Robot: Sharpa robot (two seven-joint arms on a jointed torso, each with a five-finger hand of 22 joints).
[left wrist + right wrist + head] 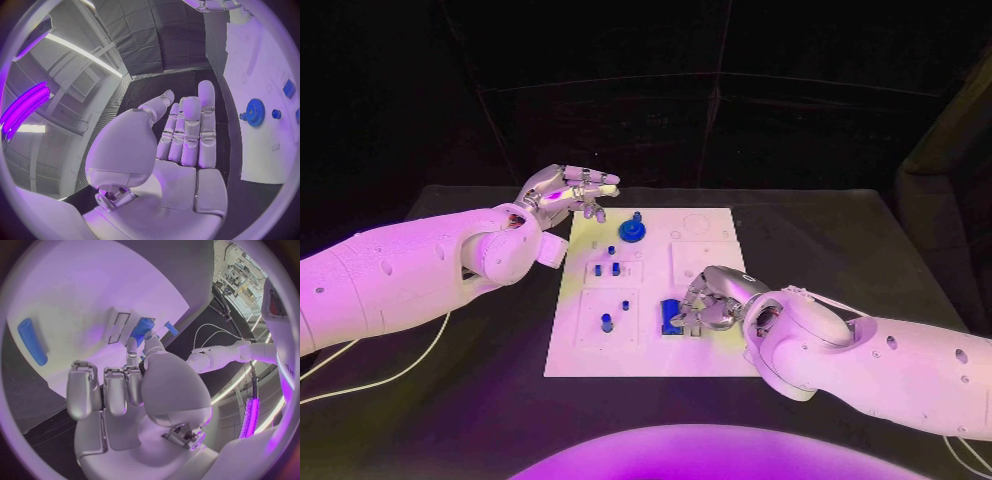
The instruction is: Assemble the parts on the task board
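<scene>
The white task board (646, 345) lies in the middle of the black table. A blue gear (633, 230) stands at its far end, and several small blue pegs (606, 268) stand in its left column. My right hand (714, 298) is held well above the board's near right part, where its thumb and a finger show in front of a blue block (672, 316); the right wrist view shows that block (142, 329) at a recess in the board (75, 290). My left hand (571, 190) hovers off the board's far left corner with nothing in it; its fingers (187, 130) lie straight, beside the gear (255, 112).
A long blue piece (32, 340) lies on the board away from my right hand. White cables (387, 375) trail over the table at the near left. Dark cloth walls close in behind the table.
</scene>
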